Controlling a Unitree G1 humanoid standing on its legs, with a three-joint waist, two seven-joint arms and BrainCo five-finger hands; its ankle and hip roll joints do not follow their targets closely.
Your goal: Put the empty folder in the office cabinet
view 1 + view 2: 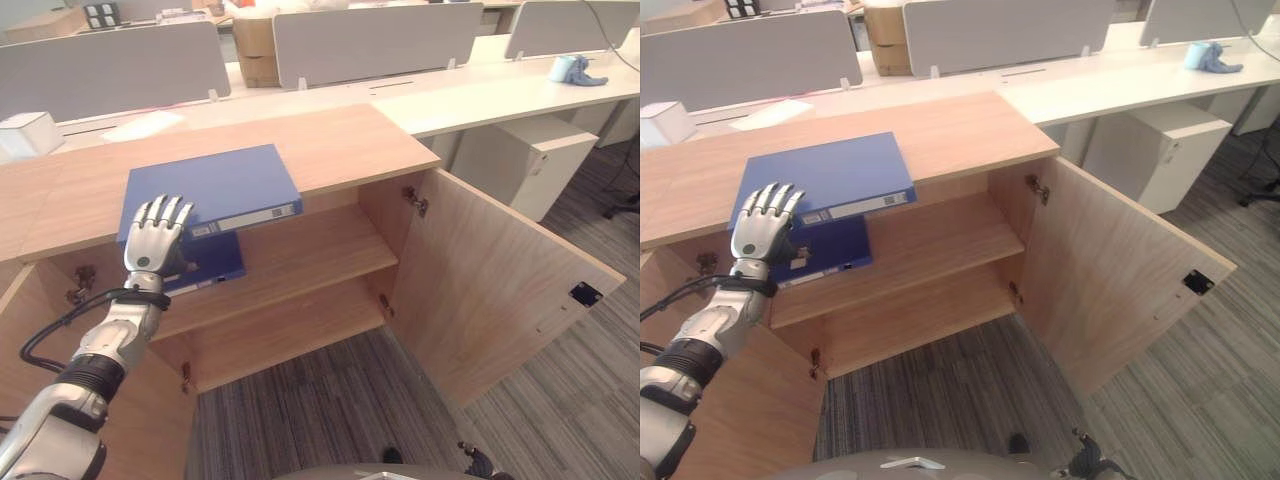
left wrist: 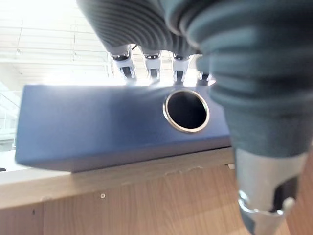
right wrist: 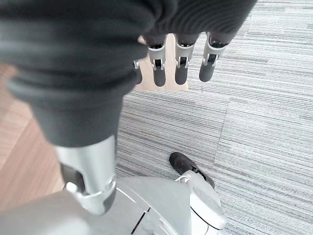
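Folder (image 1: pixel 215 185) lies on the cabinet top (image 1: pixel 330 145), toward its left, front edge jutting past the top's front edge. Second folder (image 1: pixel 215 262) below it on the upper shelf (image 1: pixel 310 255), left part. Left hand (image 1: pixel 158 228) in front of the folders, fingers above the top folder. Cabinet door (image 1: pixel 490 280) swung open at right. Desks with partition panels (image 1: pixel 375 42) behind the cabinet. Right hand (image 3: pixel 178 66) hangs over the carpet floor (image 3: pixel 264 107).

The blue folder (image 1: pixel 215 185) at centre-left has a smooth, matt cover with a shiny metal ring (image 2: pixel 186 110) set in its spine. The cabinet (image 1: pixel 330 150) beneath it and its open door (image 1: pixel 480 270) at right are smooth light wood-grain board. The floor (image 1: pixel 560 410) along the bottom is ribbed grey carpet.
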